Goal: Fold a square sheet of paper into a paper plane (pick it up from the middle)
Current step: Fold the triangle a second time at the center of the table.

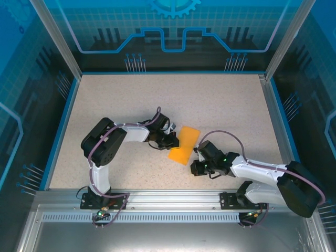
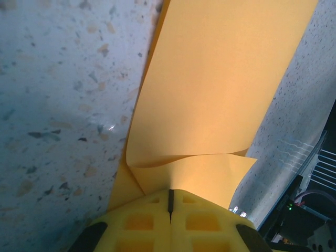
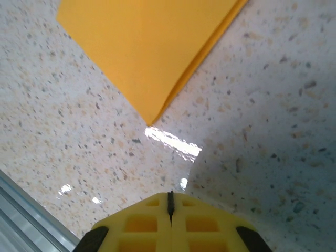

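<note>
Paper edges I can't follow
Left wrist view: the sheet of paper (image 2: 210, 94) runs off the top, and its near edge vanishes behind my left gripper (image 2: 170, 202), so I can't tell if it's pinched. Right wrist view crops the sheet (image 3: 152, 47) at the top. From above, that gripper (image 1: 171, 139) covers its left edge.

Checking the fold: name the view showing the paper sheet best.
Top external: the whole folded paper sheet is in frame. Left wrist crops it close at the left fingers; right wrist catches one folded corner.
</note>
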{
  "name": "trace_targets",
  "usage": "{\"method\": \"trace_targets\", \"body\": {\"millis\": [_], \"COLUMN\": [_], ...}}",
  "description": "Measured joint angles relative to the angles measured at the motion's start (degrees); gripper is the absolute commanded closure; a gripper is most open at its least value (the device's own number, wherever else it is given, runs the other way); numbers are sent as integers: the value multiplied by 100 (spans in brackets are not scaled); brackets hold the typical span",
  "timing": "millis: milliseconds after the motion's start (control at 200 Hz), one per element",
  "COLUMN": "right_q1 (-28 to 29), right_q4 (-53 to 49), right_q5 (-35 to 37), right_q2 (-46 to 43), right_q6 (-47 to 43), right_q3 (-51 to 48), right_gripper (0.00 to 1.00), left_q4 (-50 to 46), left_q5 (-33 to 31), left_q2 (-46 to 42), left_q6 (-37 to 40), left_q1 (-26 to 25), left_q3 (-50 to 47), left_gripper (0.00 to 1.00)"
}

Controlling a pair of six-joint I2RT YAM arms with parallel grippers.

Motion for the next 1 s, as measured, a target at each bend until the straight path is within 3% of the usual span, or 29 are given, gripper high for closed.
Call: {"method": "trace_targets", "body": {"millis": [580, 1000], "right_q1": [-348, -411], "right_q4": [1058, 1445], "right_q5": [-343, -387], "right_q2": [1768, 1775], "right_q6": [-28, -92], "right_q3": [940, 629], "right_gripper": [98, 98], "left_q4": [74, 127], "left_q5": [26, 127], "left_q2": [0, 2], "left_q6": [107, 105], "left_q1": [4, 68], "left_q3": [-39, -68], "left_gripper": [96, 96]}}
